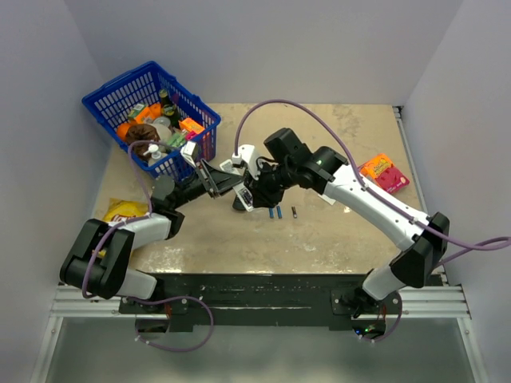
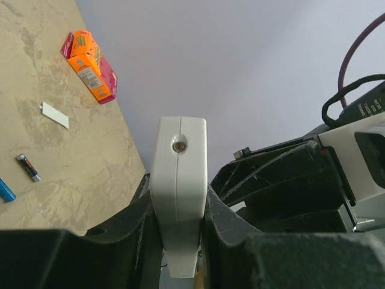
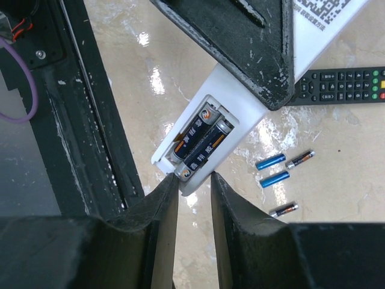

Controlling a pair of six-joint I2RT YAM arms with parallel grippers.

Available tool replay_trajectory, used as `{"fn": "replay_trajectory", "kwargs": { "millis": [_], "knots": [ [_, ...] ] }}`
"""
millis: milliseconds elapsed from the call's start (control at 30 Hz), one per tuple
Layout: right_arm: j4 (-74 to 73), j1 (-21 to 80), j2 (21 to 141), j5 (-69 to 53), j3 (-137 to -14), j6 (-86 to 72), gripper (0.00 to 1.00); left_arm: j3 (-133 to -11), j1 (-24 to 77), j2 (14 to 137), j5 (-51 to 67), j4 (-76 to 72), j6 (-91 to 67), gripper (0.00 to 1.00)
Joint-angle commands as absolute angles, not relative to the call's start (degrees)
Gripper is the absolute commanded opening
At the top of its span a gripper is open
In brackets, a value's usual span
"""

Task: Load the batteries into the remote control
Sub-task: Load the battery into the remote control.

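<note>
Both arms meet above the middle of the worktop [image 1: 335,239]. The left gripper [image 2: 178,208] is clamped on the remote [image 3: 231,99], its fingers pressed flat against the two broad faces, and holds it off the surface.

From the left wrist we see the remote end-on: a narrow seamed edge faces us, and the end with the small round lens points away, toward the back wall. From the right wrist its long axis runs diagonally, lower left to upper right, with the open bay turned to the camera. Two dark batteries [image 3: 198,141] lie side by side in the bay, parallel to that axis.

The right gripper [image 3: 192,180] is parted by a narrow gap. Its tips flank the remote's lower end, and we cannot tell whether they touch it; nothing is visibly clamped.

Four loose batteries [image 3: 274,179], two blue and two dark, lie on the worktop just beyond the remote, close together but apart from each other. A black remote [image 3: 337,84] lies farther out.

In the right wrist view the worktop's dark edge frame [image 3: 90,120] runs just beside the remote's lower end. A white strip [image 2: 54,114] and an orange box [image 2: 90,66] lie toward the right side, and a blue basket [image 1: 120,84] fills the far-left corner. Bare worktop remains between the loose batteries and the near edge.
</note>
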State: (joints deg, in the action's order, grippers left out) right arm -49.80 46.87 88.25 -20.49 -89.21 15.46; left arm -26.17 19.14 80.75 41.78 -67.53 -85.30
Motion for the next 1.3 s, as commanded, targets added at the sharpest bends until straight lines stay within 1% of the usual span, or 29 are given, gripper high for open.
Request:
{"fn": "replay_trajectory", "kwargs": {
  "millis": [0,267,467,600,767,867,933,1000,1100,1133,1167,1233,1267],
  "knots": [
    [-48.25,44.83,91.66,-20.74,-92.28,13.45,0.29,-30.32,19.69,78.84,46.67,-72.77,-85.08,0.0],
    [-50.71,42.98,97.2,-26.54,-96.06,8.01,0.26,-30.85,19.69,78.75,47.55,-75.41,-85.08,0.0],
    [-50.45,42.72,100.72,-28.21,-99.05,2.38,0.21,-31.46,19.69,78.66,47.72,-75.41,-83.67,0.0],
    [-50.63,40.61,103.62,-30.75,-100.37,-2.36,0.16,-32.6,19.69,78.57,48.51,-74.01,-80.61,0.0],
    [-49.57,39.81,104.68,-30.24,-101.07,-5.8,0.16,-33.4,19.69,76.56,47.73,-68.74,-76.29,0.0],
    [-48.95,39.73,104.15,-28.92,-100.72,-5.02,0.16,-32.87,19.69,75.85,46.5,-66.98,-75.32,0.0],
    [-47.64,39.73,102.05,-27.87,-99.67,-4.4,0.19,-32.08,19.51,75.67,44.92,-64.44,-74.1,0.0],
    [-45.28,39.38,99.77,-26.9,-97.66,-3.69,0.25,-31.82,19.51,75.59,44.21,-61.71,-70.87,0.0],
    [-43.42,37.54,95.81,-23.47,-95.2,-3.34,0.36,-32.86,19.42,74.45,42.46,-52.58,-63.58,0.0],
    [-43.07,36.75,94.23,-22.68,-94.58,-3.34,0.38,-33.39,19.25,74.01,41.41,-47.16,-61.63,0.0],
    [-42.81,34.74,93.52,-21.72,-93.7,-3.34,0.47,-33.92,19.25,73.22,40.79,-44.59,-59.7,0.0],
    [-42.36,32.44,91.94,-19.61,-91.24,-3.43,0.54,-35.59,18.81,72.25,38.86,-37.49,-54.77,0.0],
    [-42.45,30.08,91.5,-18.12,-90.45,-3.43,0.55,-36.12,18.63,71.38,38.15,-35.27,-53.36,0.0]
  ]
}}
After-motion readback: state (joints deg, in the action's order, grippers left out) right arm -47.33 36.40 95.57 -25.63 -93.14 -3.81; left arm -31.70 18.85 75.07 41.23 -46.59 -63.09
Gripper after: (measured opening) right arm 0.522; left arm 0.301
